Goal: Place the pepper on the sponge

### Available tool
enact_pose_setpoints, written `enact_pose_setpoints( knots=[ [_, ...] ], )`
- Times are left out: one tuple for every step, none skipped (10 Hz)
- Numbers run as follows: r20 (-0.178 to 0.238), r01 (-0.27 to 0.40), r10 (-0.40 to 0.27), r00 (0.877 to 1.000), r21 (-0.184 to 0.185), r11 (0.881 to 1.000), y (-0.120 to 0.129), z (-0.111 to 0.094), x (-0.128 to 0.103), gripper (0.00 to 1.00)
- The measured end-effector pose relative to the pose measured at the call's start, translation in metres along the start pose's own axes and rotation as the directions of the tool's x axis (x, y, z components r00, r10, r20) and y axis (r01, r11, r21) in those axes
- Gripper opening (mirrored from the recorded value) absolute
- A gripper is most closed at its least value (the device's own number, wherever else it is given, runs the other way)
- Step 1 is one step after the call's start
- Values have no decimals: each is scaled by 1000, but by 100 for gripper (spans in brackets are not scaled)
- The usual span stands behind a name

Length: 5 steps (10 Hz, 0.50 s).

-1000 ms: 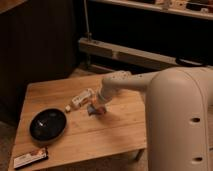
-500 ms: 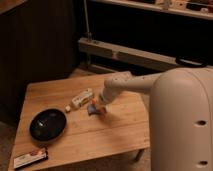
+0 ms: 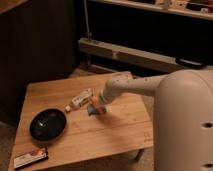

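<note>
On the wooden table [image 3: 115,135] lies the light-blue sponge [image 3: 93,111], mostly covered by my gripper [image 3: 96,107], which reaches down over it from the right at the end of my white arm [image 3: 135,86]. A bit of orange-red, the pepper [image 3: 101,111], shows at the gripper's tip right over the sponge. The pepper is no longer held.
A white tube with an orange label [image 3: 80,99] lies just left of the gripper. A black bowl [image 3: 48,125] sits at the table's left front. A flat packet [image 3: 31,158] lies at the front left corner. Dark cabinets and a shelf stand behind.
The gripper has stayed over the sponge and opened wider. Nothing else on the table has moved.
</note>
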Motion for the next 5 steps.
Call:
enact_pose_setpoints(
  knots=[
    [0, -3, 3, 1000, 1, 1000, 1, 2, -1, 68],
    [0, -6, 6, 1000, 5, 1000, 1, 3, -2, 68],
    [2, -9, 9, 1000, 7, 1000, 1, 3, -2, 68],
    [6, -13, 13, 1000, 11, 1000, 0, 3, -2, 68],
    [25, -24, 23, 999, 13, 1000, 0, 0, -1, 68]
  ],
)
